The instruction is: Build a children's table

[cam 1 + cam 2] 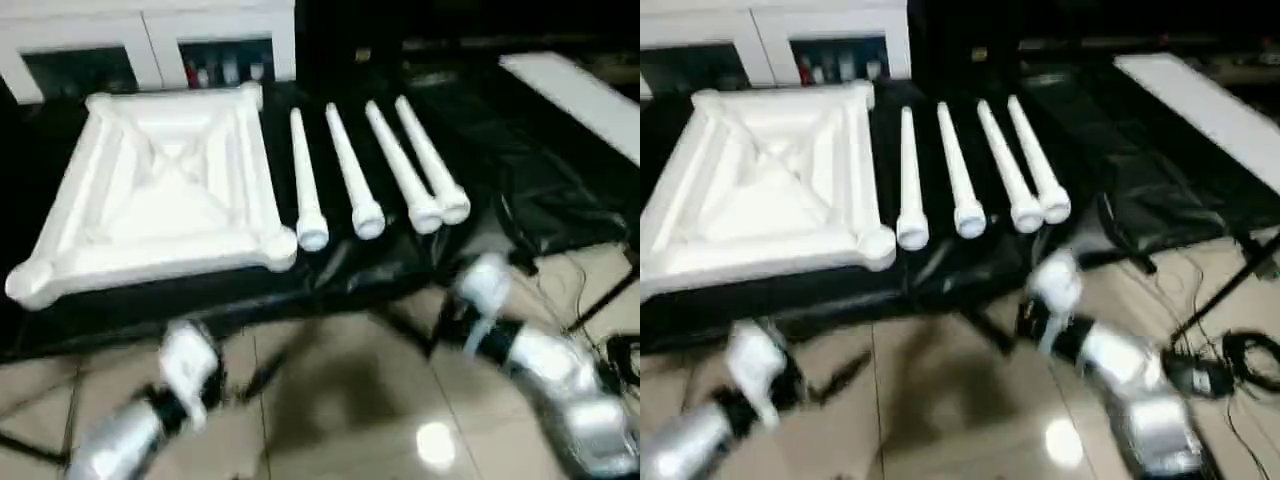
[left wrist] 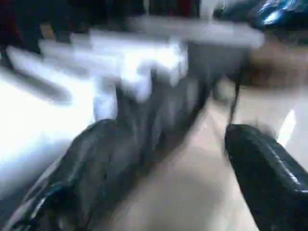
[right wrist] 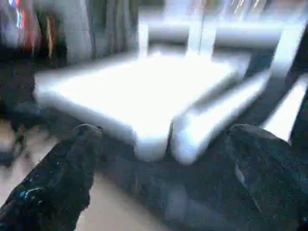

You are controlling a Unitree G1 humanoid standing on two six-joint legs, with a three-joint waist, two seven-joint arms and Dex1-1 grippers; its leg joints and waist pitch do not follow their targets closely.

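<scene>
Black sheet (image 1: 430, 150) covers the work table, w/ the white table top (image 1: 160, 190) lying underside up on it, X ribs showing, in front of a white cabinet (image 1: 150, 40). Just beside it, to the robot's right, four legs (image 1: 355, 180) lie side by side, untouched. Left gripper (image 2: 163, 178) hangs over bare tile near the sheet's edge, fingers (image 2: 264, 163) wide apart, nothing btwn them. Right gripper (image 3: 163, 168) likewise spread wide, empty, pointing at the top's corner.

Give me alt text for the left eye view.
A white plastic tabletop lies underside up on a black sheet, four white tapered tube legs lined up beside it on the right. Two silver forearms reach in over a tiled floor.
</scene>
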